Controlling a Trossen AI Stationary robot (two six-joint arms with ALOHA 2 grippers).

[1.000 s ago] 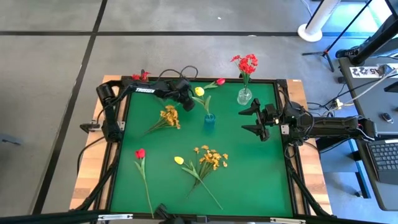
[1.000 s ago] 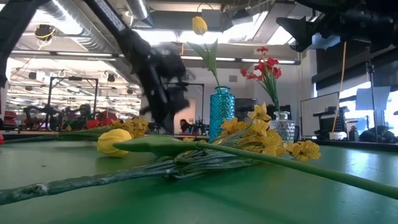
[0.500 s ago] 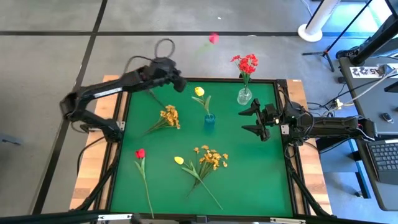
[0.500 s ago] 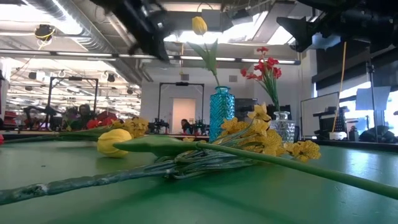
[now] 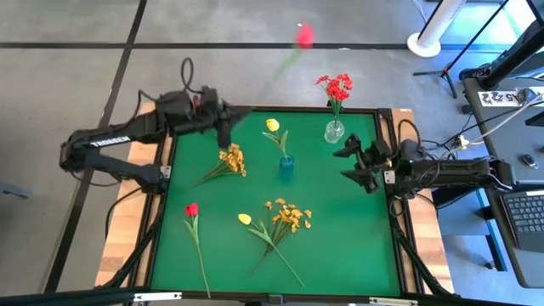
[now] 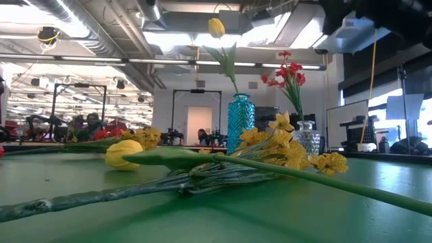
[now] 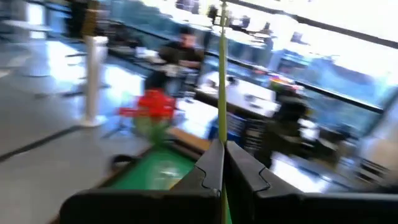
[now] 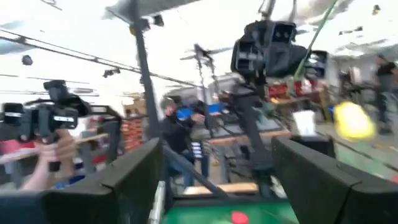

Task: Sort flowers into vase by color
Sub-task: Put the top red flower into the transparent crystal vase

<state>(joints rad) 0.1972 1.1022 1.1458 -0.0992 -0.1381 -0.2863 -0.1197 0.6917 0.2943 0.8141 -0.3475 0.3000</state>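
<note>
Since the earlier frame, the left claw [image 5: 223, 119] has swung its red tulip [image 5: 303, 35] farther toward the side of the glass vase [image 5: 334, 132], while the right claw [image 5: 364, 163] has shifted slightly near that vase, jaws wide apart and empty. The left fingers [image 7: 211, 167] are pressed together on the thin stem. The tulip's long axis runs from the claw out beyond the tabletop [image 5: 340, 229], head leading. To finish well, the stem end should probably be lowered upright into the glass vase, beside the red cluster [image 5: 337, 87].
</note>
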